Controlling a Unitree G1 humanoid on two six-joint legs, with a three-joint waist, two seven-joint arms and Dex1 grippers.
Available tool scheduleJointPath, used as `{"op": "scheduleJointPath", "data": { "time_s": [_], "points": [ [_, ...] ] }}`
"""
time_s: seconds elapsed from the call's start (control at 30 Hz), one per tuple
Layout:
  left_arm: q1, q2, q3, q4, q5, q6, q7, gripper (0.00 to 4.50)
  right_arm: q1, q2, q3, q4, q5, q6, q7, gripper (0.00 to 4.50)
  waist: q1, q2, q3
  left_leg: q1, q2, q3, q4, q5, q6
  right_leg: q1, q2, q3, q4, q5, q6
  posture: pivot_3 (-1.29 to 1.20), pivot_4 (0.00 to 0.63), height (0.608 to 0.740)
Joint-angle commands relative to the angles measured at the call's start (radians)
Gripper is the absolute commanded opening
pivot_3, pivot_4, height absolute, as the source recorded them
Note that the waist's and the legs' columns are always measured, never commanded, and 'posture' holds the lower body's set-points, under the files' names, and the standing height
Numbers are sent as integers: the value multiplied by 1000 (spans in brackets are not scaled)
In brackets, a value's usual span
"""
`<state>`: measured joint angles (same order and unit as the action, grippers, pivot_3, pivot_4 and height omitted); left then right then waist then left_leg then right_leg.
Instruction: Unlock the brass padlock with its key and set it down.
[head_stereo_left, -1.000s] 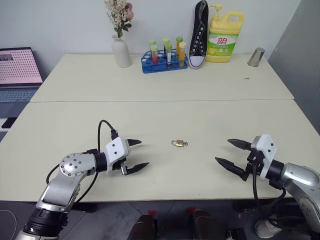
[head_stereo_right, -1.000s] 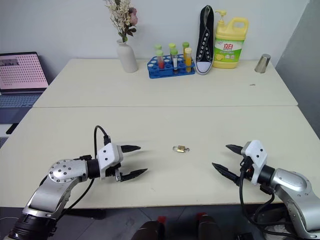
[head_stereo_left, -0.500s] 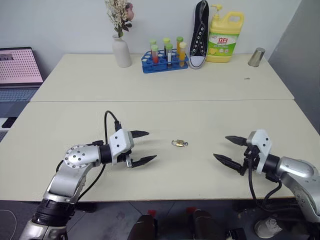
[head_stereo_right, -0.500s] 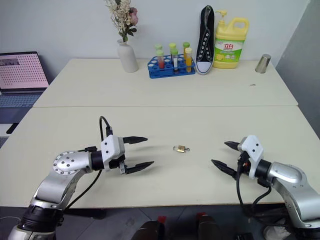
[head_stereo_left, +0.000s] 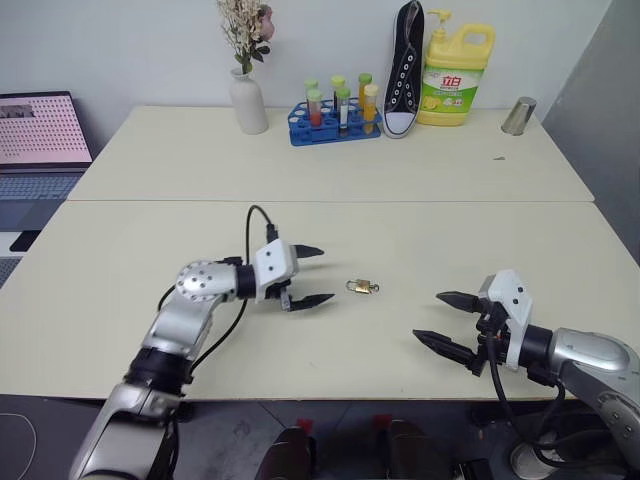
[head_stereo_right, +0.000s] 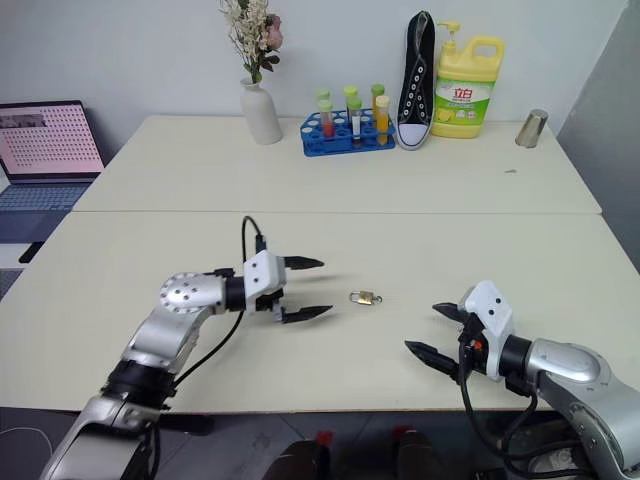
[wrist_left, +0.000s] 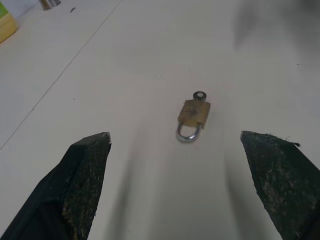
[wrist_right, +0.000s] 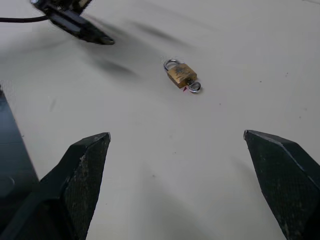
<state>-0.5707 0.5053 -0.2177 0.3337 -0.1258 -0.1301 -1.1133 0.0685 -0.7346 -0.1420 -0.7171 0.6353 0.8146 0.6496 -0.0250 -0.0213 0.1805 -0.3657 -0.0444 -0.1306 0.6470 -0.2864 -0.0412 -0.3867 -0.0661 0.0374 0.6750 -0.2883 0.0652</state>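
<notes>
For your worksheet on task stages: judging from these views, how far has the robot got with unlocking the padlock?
Done: nothing yet. The brass padlock lies flat on the table, shackle seated, the key at its bottom end. In hand: the left hand, open, points at the padlock from close by; the right hand is open and empty. Left: grasping, turning the key, setting it down.

Left gripper (head_stereo_left: 312, 274) moved closer to brass padlock (head_stereo_left: 357, 287)

Head pair: high, angled forward and down across the table (head_stereo_left: 130, 250), near-identical framing. Left wrist: low, close, aimed along its fingers at the brass padlock (wrist_left: 193, 116). Right wrist: low, slightly farther, facing the same lock from the opposite side. Padlock common to all.
</notes>
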Motion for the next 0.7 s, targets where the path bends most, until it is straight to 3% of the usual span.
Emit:
{"op": "scheduleJointPath", "data": {
  "time_s": [0.03,0.4,0.67,0.7],
  "points": [
    [-100,-58,-41,158,41,-79,-39,4349,-3,17,-24,-68,31,22,-53,4496,-1,0,0,0,0,0,0,0,0,0,0,0,0,0,0,0,150,740],
    [-280,-185,-106,542,146,-245,-132,4349,71,32,-62,-165,65,78,-160,4496,-4,-2,1,-1,0,0,0,0,0,-1,1,0,1,0,0,0,150,740],
    [-314,-198,-112,650,195,-286,-134,4349,97,44,-68,-194,96,81,-195,4496,-4,-2,0,0,0,0,0,0,0,0,1,0,1,0,0,0,150,740],
    [-318,-196,-120,659,207,-283,-133,4196,98,44,-67,-195,98,80,-198,4500,-4,-2,0,0,0,-1,1,0,0,0,1,0,1,0,0,0,150,740]
  ]
}}
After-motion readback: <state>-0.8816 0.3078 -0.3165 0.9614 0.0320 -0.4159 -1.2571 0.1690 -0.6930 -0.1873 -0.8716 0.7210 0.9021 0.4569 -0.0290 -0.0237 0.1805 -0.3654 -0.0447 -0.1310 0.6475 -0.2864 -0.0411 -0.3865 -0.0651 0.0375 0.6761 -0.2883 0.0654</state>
